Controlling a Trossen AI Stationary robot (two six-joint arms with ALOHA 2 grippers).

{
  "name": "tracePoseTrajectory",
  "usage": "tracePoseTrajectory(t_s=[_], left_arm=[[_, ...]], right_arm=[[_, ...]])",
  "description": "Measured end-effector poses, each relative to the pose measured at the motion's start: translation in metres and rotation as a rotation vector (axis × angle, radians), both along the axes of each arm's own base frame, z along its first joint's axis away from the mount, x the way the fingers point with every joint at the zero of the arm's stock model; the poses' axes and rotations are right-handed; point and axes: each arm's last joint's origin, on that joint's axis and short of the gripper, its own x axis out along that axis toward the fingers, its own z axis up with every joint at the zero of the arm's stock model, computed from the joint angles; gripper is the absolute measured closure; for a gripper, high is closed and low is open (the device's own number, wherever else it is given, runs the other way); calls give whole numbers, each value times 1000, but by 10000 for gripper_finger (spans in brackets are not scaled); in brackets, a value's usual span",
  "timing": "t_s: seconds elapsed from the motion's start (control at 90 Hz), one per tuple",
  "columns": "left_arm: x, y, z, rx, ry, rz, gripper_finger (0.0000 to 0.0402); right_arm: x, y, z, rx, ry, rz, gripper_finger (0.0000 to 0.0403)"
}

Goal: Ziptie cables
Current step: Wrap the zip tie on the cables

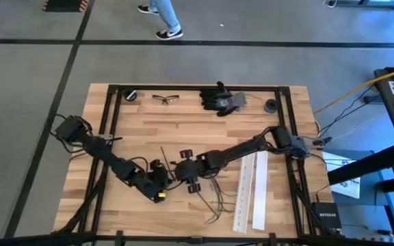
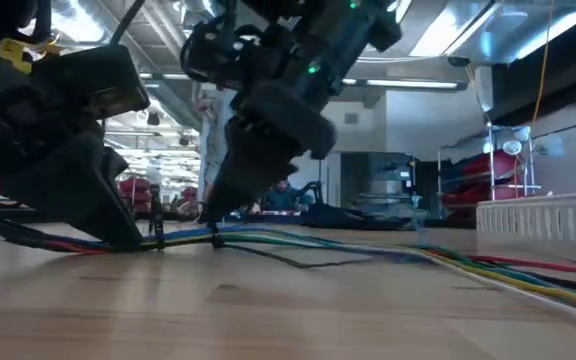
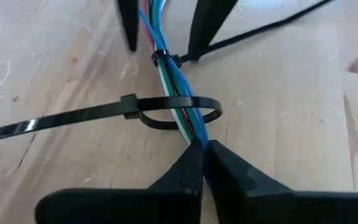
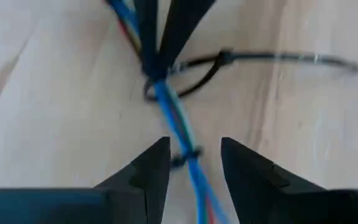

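The limp, light cables (image 3: 178,106) are pinched by the left end effector (image 3: 202,149); the loose ziptie (image 3: 73,115) awaits the open right end effector (image 4: 194,152).

Two dark jointed arms, black tapered fingers (image 3: 188,171), green indicator light.

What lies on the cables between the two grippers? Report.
A loose zip tie loop around the cables, between the shut left gripper and the open right gripper; left wrist view.
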Motion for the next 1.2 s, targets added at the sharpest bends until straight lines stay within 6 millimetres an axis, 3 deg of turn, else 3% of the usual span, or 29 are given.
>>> tracePoseTrajectory(t_s=[0.244, 0.911, 1.056, 1.2], left_arm=[[0, 0, 0, 9, 0, -14, 398], [-1, -2, 0, 1, 3, -5, 398], [-2, -2, 0, 2, 2, -10, 398], [-2, -2, 0, 4, 1, -13, 398]], right_arm=[[4, -3, -20, 40, 43, 21, 272], [-35, -15, -12, -51, 366, -37, 272], [-47, -19, -2, -47, 354, -61, 272], [-39, -17, 6, -14, 221, -56, 272]])
